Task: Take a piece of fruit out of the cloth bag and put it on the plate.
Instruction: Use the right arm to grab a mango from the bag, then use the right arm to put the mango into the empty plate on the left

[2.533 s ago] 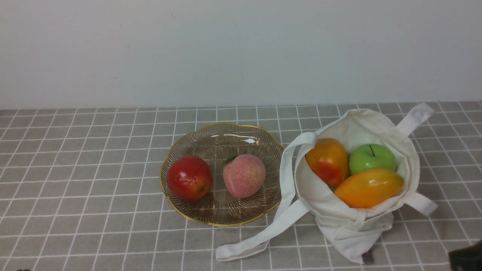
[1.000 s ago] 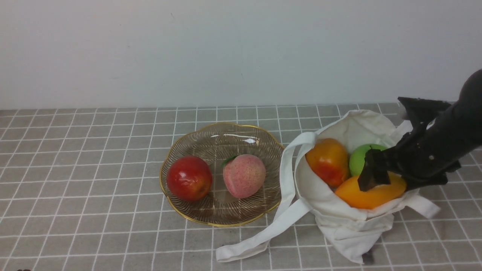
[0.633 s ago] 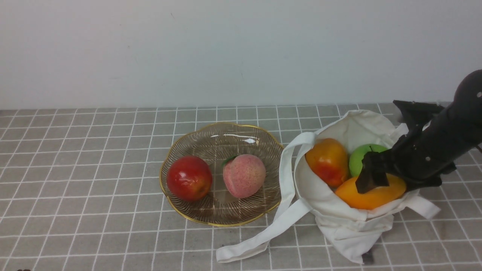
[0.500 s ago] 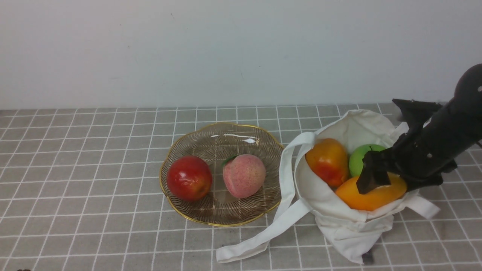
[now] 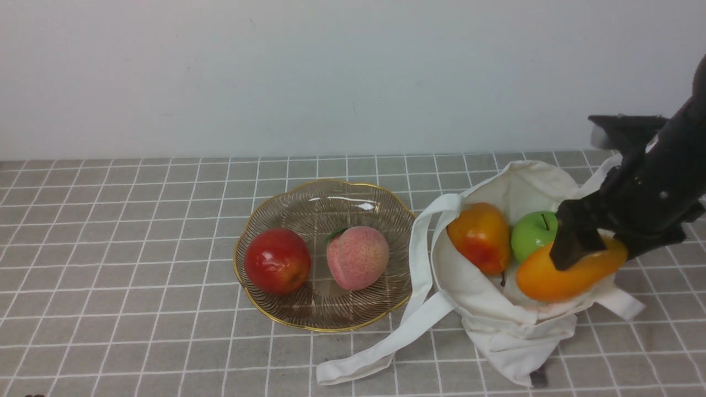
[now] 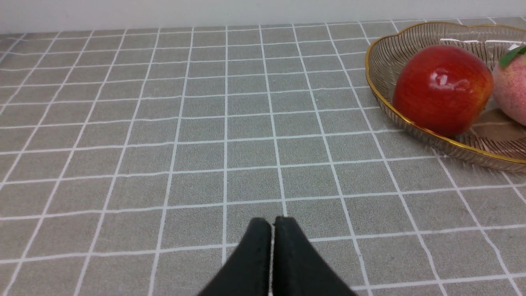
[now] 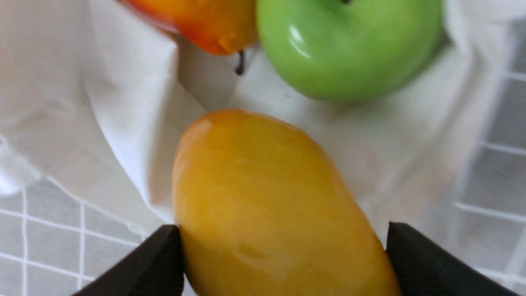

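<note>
The piece of fruit [image 5: 551,275], a long glossy orange-yellow mango, hangs tilted just above the mouth of the off-white cloth bag [image 5: 513,336]. My right gripper [image 7: 281,234] is shut on it, with one black finger pressed to each side of the mango [image 7: 267,197]. In the front view only the near finger [image 5: 571,245] shows against the fruit. The ribbed glass plate [image 5: 331,204] with its gold rim lies left of the bag. My left gripper [image 6: 272,222] is shut and empty, low over the tiles to the left of the plate [image 6: 372,86].
A red apple [image 5: 277,261] and a pink peach [image 5: 357,257] lie in the plate. A green apple [image 5: 532,236] and a rounder orange-red fruit [image 5: 479,234] stay in the bag. A long white strap [image 5: 380,347] trails over the tiles between bag and plate.
The right gripper closed on the mango, then rose and drew right with it. The mango's right end now sticks out past the bag's rim, and more of the green apple shows.
</note>
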Tool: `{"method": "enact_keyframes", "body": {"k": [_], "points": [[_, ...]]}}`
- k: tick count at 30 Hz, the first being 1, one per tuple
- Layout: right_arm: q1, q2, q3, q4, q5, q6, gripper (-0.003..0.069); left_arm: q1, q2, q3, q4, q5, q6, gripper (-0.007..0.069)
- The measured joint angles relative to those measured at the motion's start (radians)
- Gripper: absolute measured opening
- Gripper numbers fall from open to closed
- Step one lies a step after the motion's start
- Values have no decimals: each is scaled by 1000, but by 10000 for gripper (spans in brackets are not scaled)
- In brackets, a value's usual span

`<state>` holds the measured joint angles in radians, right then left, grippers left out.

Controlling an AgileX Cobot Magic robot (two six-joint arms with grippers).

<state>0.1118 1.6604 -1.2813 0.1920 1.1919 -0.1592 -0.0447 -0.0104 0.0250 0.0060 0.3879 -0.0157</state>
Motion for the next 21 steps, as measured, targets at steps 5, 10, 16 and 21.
{"method": "enact_keyframes", "body": {"k": [5,10,16,21], "points": [[0,-124,-50,-66,35,65,570,0,0,0,0,0,0,-8],[-1,-258,-59,49,46,68,568,0,0,0,0,0,0,-8],[71,-287,-60,372,-13,-125,568,0,0,0,0,0,0,-8],[210,-205,-60,554,-75,-317,568,0,0,0,0,0,0,-8]]}}
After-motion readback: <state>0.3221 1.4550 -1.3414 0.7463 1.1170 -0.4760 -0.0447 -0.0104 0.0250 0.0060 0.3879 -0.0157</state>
